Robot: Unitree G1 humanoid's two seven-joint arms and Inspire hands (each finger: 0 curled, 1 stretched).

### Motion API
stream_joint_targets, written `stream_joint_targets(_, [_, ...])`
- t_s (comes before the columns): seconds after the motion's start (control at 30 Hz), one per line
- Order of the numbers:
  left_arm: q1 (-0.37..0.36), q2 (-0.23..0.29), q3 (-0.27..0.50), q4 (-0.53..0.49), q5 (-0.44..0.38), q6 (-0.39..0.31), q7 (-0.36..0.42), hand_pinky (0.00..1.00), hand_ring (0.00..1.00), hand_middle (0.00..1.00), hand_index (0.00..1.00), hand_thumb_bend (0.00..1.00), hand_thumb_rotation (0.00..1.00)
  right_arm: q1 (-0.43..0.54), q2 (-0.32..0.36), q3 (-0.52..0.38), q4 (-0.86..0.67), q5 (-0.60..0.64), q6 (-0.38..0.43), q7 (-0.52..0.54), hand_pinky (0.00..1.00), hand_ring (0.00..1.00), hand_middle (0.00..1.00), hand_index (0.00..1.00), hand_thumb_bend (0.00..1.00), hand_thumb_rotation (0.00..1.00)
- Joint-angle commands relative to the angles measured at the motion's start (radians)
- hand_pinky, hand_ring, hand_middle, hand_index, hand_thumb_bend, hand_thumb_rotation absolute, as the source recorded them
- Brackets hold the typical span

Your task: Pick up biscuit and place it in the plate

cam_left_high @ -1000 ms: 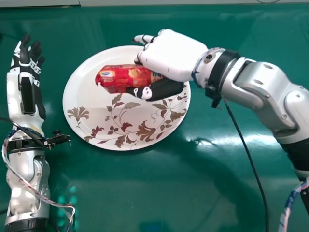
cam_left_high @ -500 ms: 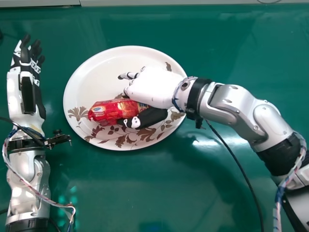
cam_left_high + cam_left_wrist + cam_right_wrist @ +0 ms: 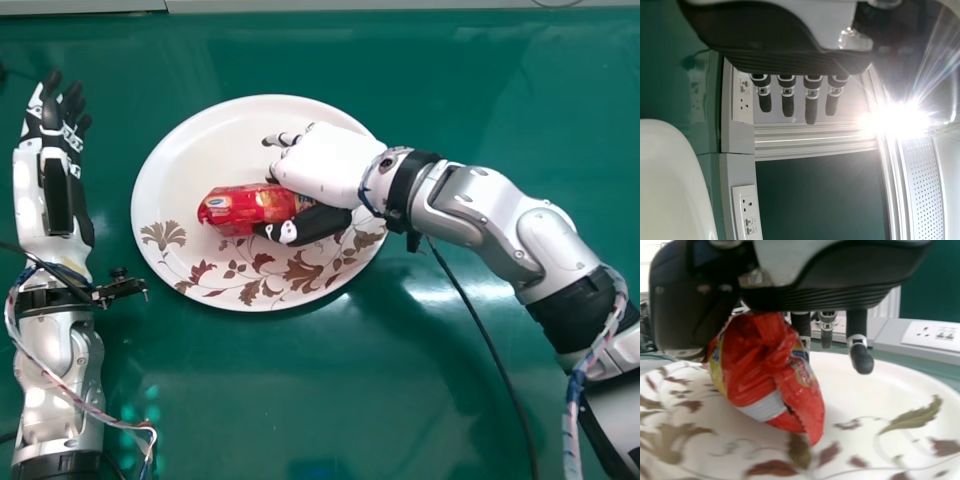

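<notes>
One biscuit packet (image 3: 238, 209), left of centre in the head view, is over the plate (image 3: 200, 150), clamped by the right hand (image 3: 325, 165), thumb against fingers; carrying appears complete, release (seemingly the last step) outstanding. Upper left, the left hand (image 3: 54, 148) has straight fingers.

arms (image 3: 535, 240): shiny silver, round screws (image 3: 519, 254), chunky black cuffs (image 3: 408, 190) | right hand (image 3: 325, 165): white shell, black thumb (image 3: 318, 223) with a white patch, pretty slick | left hand (image 3: 50, 150): white and black, dark fingertips (image 3: 53, 78) | wires (image 3: 597, 350): twisty, reddish, white, blue
</notes>
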Motion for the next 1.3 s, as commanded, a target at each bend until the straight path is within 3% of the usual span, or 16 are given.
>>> stream_joint_targets(0.0, [0.051, -0.027, -0.012, 0.043, 0.005, -0.006, 0.001, 1.00, 1.00, 0.95, 1.00, 0.75, 0.80, -0.017, 0.017, -0.008, 0.013, -0.012, 0.011, -0.049, 0.08, 0.12, 0.46, 0.48, 0.52, 0.00])
stream_joint_targets(0.33, [0.042, -0.033, -0.017, 0.053, 0.013, -0.013, 0.002, 1.00, 1.00, 0.94, 1.00, 0.77, 0.82, -0.058, 0.031, 0.021, 0.112, -0.118, 0.039, -0.195, 0.06, 0.10, 0.47, 0.48, 0.52, 0.00])
stream_joint_targets(0.57, [0.036, -0.034, -0.018, 0.065, 0.019, -0.023, 0.004, 1.00, 1.00, 0.94, 1.00, 0.73, 0.81, -0.066, 0.040, 0.020, 0.131, -0.107, 0.044, -0.199, 0.05, 0.09, 0.47, 0.48, 0.52, 0.00])
stream_joint_targets(0.7, [0.032, -0.031, -0.017, 0.070, 0.021, -0.025, 0.004, 1.00, 1.00, 0.95, 1.00, 0.72, 0.82, -0.055, 0.026, 0.009, 0.094, -0.070, 0.046, -0.149, 0.18, 0.26, 0.45, 0.51, 0.52, 0.00])
stream_joint_targets(0.73, [0.032, -0.031, -0.018, 0.069, 0.019, -0.024, 0.002, 1.00, 1.00, 0.95, 1.00, 0.72, 0.82, -0.054, 0.019, 0.007, 0.079, -0.060, 0.049, -0.121, 0.25, 0.35, 0.50, 0.57, 0.66, 0.11])
stream_joint_targets(0.77, [0.032, -0.032, -0.018, 0.067, 0.018, -0.022, 0.002, 1.00, 1.00, 0.95, 1.00, 0.73, 0.82, -0.054, 0.010, 0.010, 0.064, -0.061, 0.052, -0.098, 0.38, 0.50, 0.61, 0.65, 0.80, 0.26])
stream_joint_targets(0.8, [0.031, -0.032, -0.018, 0.067, 0.019, -0.021, 0.003, 1.00, 1.00, 0.95, 1.00, 0.73, 0.81, -0.054, 0.002, 0.012, 0.051, -0.068, 0.054, -0.086, 0.47, 0.60, 0.70, 0.73, 0.88, 0.39])
stream_joint_targets(0.87, [0.030, -0.031, -0.017, 0.072, 0.019, -0.024, 0.003, 1.00, 1.00, 0.95, 1.00, 0.74, 0.82, -0.054, -0.012, 0.017, 0.032, -0.086, 0.055, -0.075, 0.59, 0.72, 0.81, 0.84, 0.98, 0.58])
stream_joint_targets(0.93, [0.029, -0.030, -0.017, 0.077, 0.018, -0.027, 0.002, 1.00, 1.00, 0.95, 1.00, 0.76, 0.82, -0.052, -0.021, 0.019, 0.019, -0.096, 0.055, -0.071, 0.63, 0.78, 0.87, 0.91, 1.00, 0.70])
stream_joint_targets(1.07, [0.026, -0.029, -0.018, 0.080, 0.023, -0.032, 0.005, 1.00, 1.00, 0.95, 1.00, 0.75, 0.82, -0.044, -0.027, 0.012, 0.004, -0.094, 0.062, -0.064, 0.67, 0.85, 0.95, 0.97, 1.00, 0.84])
stream_joint_targets(1.27, [0.023, -0.031, -0.017, 0.086, 0.018, -0.035, 0.003, 1.00, 1.00, 0.95, 1.00, 0.76, 0.81, -0.035, -0.040, 0.001, -0.029, -0.097, 0.088, -0.039, 0.69, 0.89, 0.99, 0.99, 1.00, 0.92])
